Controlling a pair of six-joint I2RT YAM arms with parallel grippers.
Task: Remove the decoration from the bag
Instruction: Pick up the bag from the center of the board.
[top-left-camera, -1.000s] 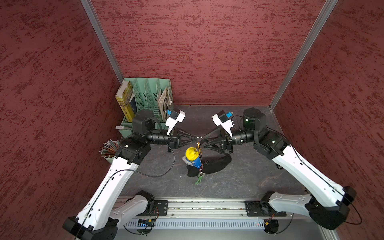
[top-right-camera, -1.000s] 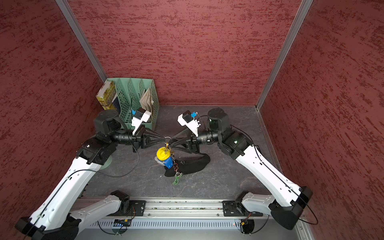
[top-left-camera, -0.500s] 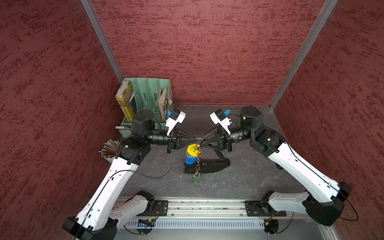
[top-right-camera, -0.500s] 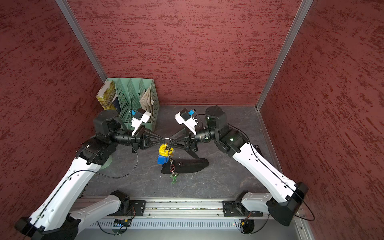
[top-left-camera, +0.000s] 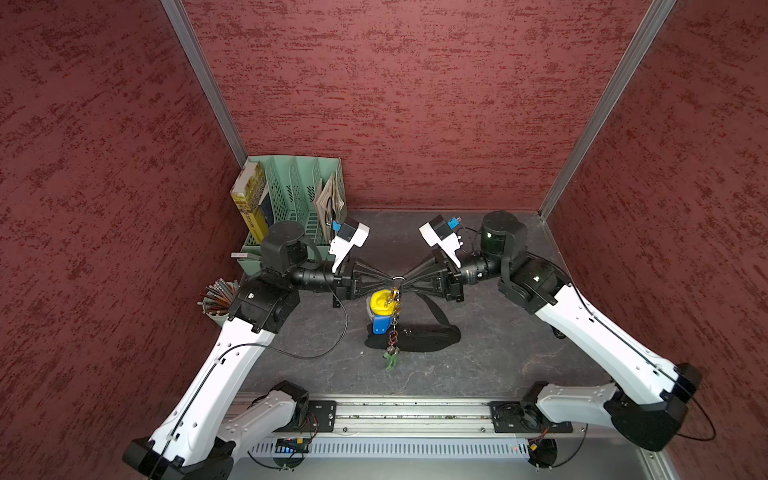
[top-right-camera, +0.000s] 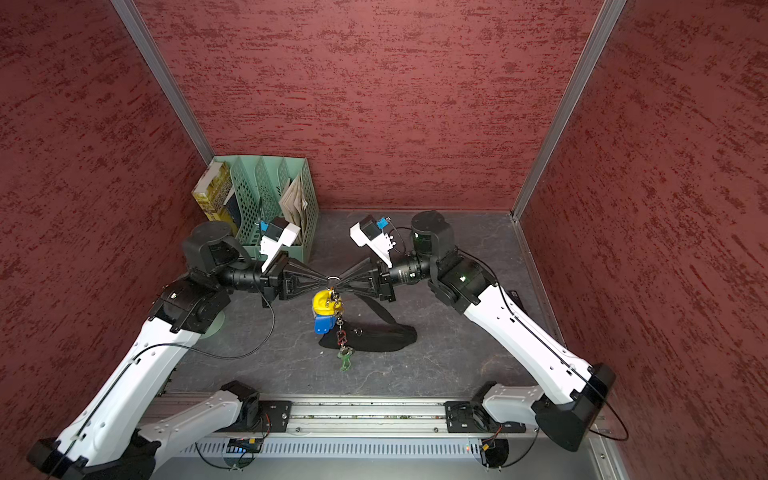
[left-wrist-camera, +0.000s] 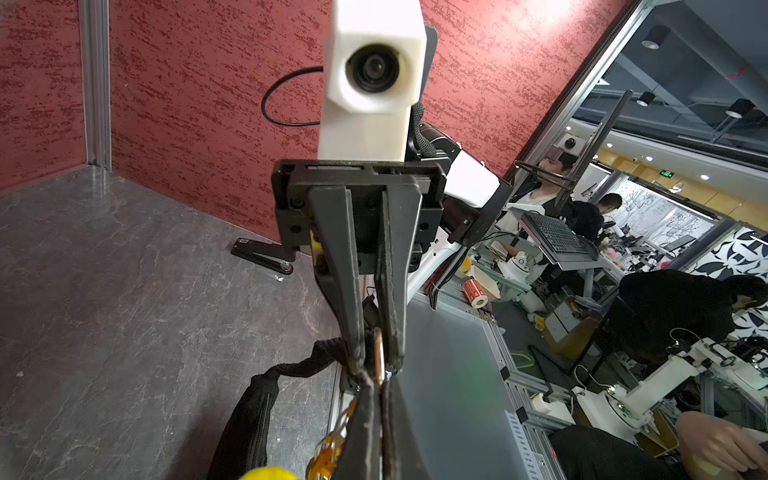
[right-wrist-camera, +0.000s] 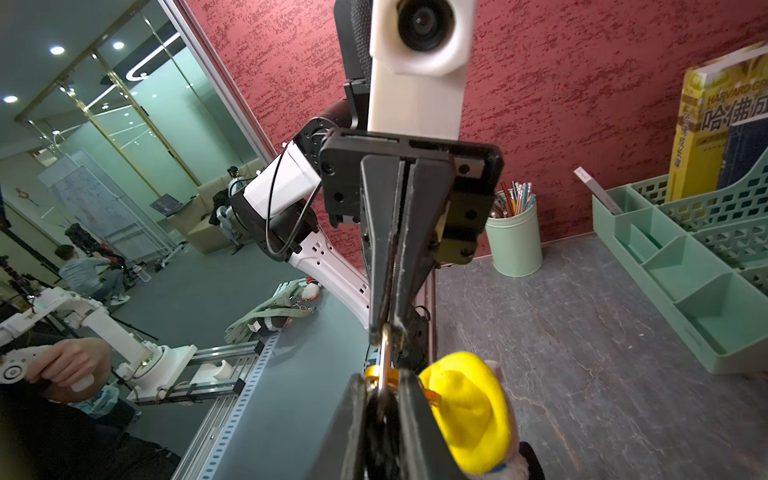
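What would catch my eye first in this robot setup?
The left claw and the right claw meet tip to tip at a metal ring, in mid-air over the grey table. Below it dangles a yellow-and-blue plush decoration, by the black bag hanging by its strap.

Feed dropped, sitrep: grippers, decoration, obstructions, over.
Left gripper shut on ring; right gripper around it, grip unclear. Decoration hangs from ring, bag in mid-air. Nothing blocking.

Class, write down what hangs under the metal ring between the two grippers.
A yellow-and-blue toy and a chain ending in a green charm, over the bag. The fingertips cover how they join the ring.
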